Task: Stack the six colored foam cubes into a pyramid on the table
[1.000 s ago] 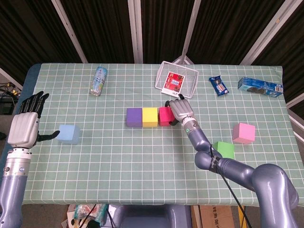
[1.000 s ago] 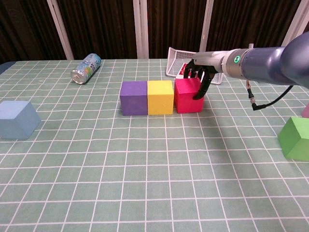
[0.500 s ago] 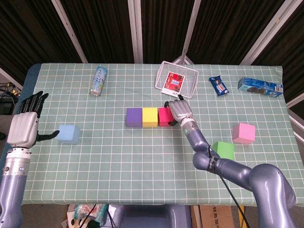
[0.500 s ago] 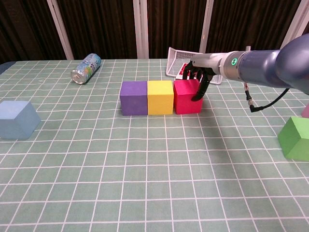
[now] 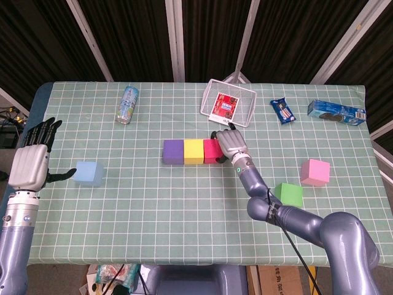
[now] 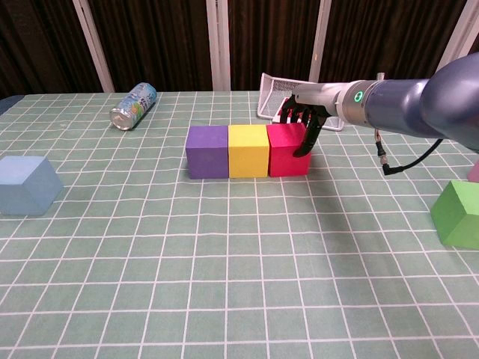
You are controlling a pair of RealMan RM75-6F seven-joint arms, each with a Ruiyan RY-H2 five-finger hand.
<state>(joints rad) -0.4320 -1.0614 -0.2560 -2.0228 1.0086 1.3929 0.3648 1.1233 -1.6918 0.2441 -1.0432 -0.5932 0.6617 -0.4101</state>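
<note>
The right robot hand [image 6: 303, 123] grips the red cube [image 6: 287, 149], pressing it against the yellow cube [image 6: 248, 149] to finish the base row; next it should release and fetch the green cube [image 6: 458, 213]

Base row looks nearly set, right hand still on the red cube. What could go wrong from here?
1. The right hand has its fingers hooked over the red foam cube; pulling back could drag that cube away from the yellow foam cube and purple foam cube.
2. The white wire basket sits close behind that hand; lifting backward could knock it.
</note>
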